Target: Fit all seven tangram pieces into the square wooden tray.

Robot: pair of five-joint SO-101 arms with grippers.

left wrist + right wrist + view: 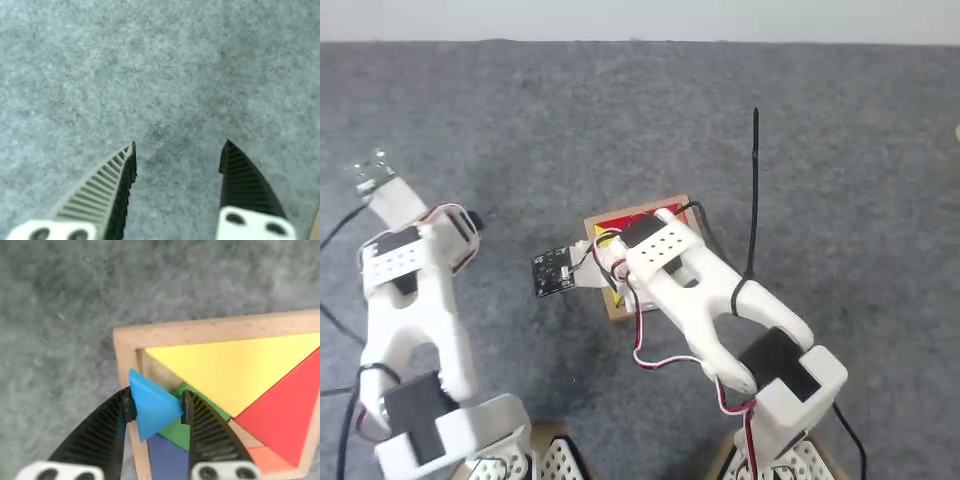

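Clamped tight in the ribbed black fingers of the right gripper (157, 407): a smooth blue triangle (150, 407), tilted over one corner of the square wooden tray (200, 330), near the middle of the fuzzy grey mat (570, 100) in the high view. Flat inside the tray: a big yellow triangle (235, 370) touching a big red triangle (280, 415), plus a green piece (177, 432), a dark blue piece (167, 460) and an orange piece (270, 460). Well off at about nine o'clock from the tray, the left gripper (180, 145), pointy ribbed fingers spread apart over the mat.

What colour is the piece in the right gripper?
Light blue; the triangle shows best in the right wrist view.
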